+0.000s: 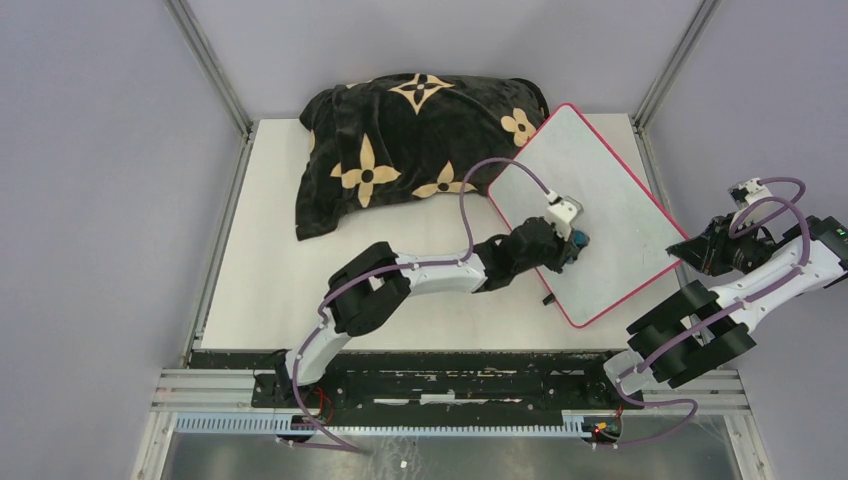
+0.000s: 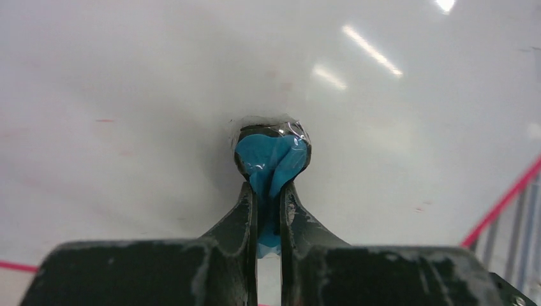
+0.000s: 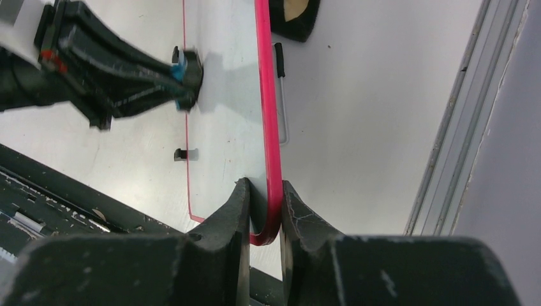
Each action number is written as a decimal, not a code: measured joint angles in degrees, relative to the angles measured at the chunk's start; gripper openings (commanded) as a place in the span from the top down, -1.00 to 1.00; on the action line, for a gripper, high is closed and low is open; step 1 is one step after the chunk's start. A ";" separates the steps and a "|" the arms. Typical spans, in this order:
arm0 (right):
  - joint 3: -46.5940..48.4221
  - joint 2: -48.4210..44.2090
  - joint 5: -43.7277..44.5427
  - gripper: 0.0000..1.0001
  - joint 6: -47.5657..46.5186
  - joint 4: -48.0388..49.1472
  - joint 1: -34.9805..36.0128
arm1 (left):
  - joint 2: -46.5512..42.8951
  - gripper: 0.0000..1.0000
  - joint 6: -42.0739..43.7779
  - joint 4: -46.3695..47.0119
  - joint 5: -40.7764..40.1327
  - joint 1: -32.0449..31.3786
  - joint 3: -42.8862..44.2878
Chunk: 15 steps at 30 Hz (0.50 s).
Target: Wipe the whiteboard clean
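Top view: the whiteboard (image 1: 600, 190) lies on the right half of the desk (image 1: 270, 260), turned diagonally. Its far corner sits right against a black pillow (image 1: 415, 140) with tan flowers. The board is white with rounded corners and a thin red rim, and no writing is readable from here. The left fingers (image 1: 575, 245) sit over the board's left-middle part, pinching a blue wad (image 1: 581, 240) down onto it. The right fingers (image 1: 690, 250) are at the board's right edge; the grip is not clear in this view.

Left wrist view: the left fingers (image 2: 271, 185) are nearly together, clamped on the blue wad (image 2: 271, 156). The wad bulges past the tips under a shiny clear film and touches the board (image 2: 127, 83). The surface is glossy with light glare. There are a few faint red specks, one to the left (image 2: 105, 120). The red rim shows at the lower right.

Right wrist view: the right fingers (image 3: 265, 188) are narrow, one on each side of the board's red rim (image 3: 273, 146), pinching it near a rounded corner. The board runs away from the tips. The left fingers (image 3: 185, 70) and the blue wad are on the board further up. Bare desk (image 3: 357, 95) lies to the right.
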 measured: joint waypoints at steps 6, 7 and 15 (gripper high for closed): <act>0.00 0.00 -0.15 0.99 0.00 -0.33 0.00 | -0.52 0.94 -0.59 -0.15 -1.18 6.12 -1.73; 0.00 0.00 -0.17 0.99 0.00 -0.39 0.00 | -0.52 0.94 -0.61 -0.26 -1.31 6.51 -1.73; 0.00 0.00 -0.22 0.99 -0.02 -0.46 -0.02 | -0.46 0.94 -0.94 -0.79 -3.13 5.09 -1.49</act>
